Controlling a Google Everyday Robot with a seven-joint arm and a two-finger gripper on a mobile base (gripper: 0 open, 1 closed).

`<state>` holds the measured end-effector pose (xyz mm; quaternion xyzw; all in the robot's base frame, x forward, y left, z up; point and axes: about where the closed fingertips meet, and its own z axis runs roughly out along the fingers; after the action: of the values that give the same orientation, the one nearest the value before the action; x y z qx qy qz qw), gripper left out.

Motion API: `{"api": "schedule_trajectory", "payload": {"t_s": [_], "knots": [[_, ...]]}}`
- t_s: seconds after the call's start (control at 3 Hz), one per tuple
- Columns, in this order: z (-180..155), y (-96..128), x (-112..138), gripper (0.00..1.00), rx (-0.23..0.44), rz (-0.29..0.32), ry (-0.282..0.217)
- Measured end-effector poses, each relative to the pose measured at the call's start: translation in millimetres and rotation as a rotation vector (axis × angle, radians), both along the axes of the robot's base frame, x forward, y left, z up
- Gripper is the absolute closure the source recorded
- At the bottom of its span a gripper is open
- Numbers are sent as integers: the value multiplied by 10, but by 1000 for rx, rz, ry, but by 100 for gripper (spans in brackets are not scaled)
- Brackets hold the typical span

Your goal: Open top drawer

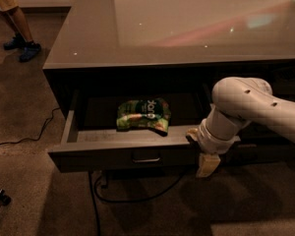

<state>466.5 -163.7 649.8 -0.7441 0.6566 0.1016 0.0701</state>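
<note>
Camera view: the top drawer [98, 155] of a dark grey cabinet stands pulled well out beneath a glossy countertop [187, 28], its small loop handle [146, 159] at the middle of the flat front. Inside, a single crumpled green snack bag [143, 115] lies near the middle of the drawer's paler grey floor, towards the front. The robot's white arm [246, 102] reaches in from the right, and its beige gripper [207, 164] hangs pointing down astride the drawer's front near its right end, one finger inside, apart from the handle; it is partly open. A black cable [94, 200] trails over the floor below, and a person's bare legs [17, 18] and blue shoes [22, 48] stand at upper left.
</note>
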Motion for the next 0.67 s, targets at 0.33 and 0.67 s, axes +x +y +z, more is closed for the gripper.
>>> {"api": "schedule_trajectory", "payload": {"t_s": [0.33, 0.67], "knots": [[17, -30, -208, 63, -11, 8, 9], [15, -33, -216, 60, -12, 9, 10]]}}
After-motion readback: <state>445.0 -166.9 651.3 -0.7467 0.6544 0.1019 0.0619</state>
